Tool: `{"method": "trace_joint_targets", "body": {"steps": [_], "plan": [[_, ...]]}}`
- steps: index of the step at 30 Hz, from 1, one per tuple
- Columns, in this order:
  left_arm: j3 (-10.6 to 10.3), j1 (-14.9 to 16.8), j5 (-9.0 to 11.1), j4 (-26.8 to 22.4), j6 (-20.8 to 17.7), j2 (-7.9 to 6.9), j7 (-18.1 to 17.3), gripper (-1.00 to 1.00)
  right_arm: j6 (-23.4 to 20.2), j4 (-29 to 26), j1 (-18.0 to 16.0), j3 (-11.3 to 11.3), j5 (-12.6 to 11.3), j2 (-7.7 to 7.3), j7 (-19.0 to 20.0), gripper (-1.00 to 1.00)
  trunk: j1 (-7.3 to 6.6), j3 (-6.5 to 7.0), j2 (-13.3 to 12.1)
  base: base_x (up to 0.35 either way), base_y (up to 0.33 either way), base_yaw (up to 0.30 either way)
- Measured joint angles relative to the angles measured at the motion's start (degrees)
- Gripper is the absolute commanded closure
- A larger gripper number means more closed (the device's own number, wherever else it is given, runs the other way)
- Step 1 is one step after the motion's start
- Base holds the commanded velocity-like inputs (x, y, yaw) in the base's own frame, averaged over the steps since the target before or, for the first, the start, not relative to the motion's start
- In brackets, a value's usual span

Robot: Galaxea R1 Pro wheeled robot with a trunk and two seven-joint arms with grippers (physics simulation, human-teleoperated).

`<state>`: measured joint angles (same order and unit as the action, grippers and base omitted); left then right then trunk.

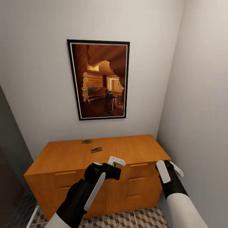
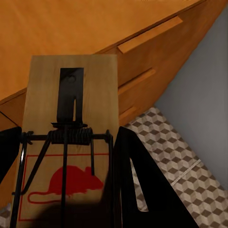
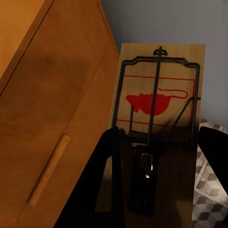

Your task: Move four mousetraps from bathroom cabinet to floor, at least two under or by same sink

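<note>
The orange-brown cabinet stands against the back wall. Two mousetraps lie on its top toward the back left. My left gripper hovers at the cabinet's front edge, shut on a third mousetrap, a tan board with a black wire spring and a red mouse print. My right gripper hangs off the cabinet's right front corner, shut on a fourth mousetrap beside the cabinet's side. The cube-patterned bathroom floor shows below the drawers.
A framed picture hangs on the wall above the cabinet. A grey wall closes in tightly on the right, leaving a narrow gap of floor beside the cabinet. A dark panel stands at the left.
</note>
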<state>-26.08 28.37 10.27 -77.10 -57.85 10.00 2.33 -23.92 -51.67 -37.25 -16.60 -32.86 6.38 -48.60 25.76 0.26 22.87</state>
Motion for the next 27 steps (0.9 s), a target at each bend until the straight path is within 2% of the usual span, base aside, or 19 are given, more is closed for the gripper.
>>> {"method": "trace_joint_targets", "body": {"steps": [27], "plan": [[0.0, 0.0, -0.7, 0.1, 0.0, 0.0, 0.4, 1.0, 0.0, 0.0, 0.0, 0.0, 0.0, 0.0, 0.1, 1.0, 0.0, 0.0, 0.0, -0.001, 0.0, 0.0]]}}
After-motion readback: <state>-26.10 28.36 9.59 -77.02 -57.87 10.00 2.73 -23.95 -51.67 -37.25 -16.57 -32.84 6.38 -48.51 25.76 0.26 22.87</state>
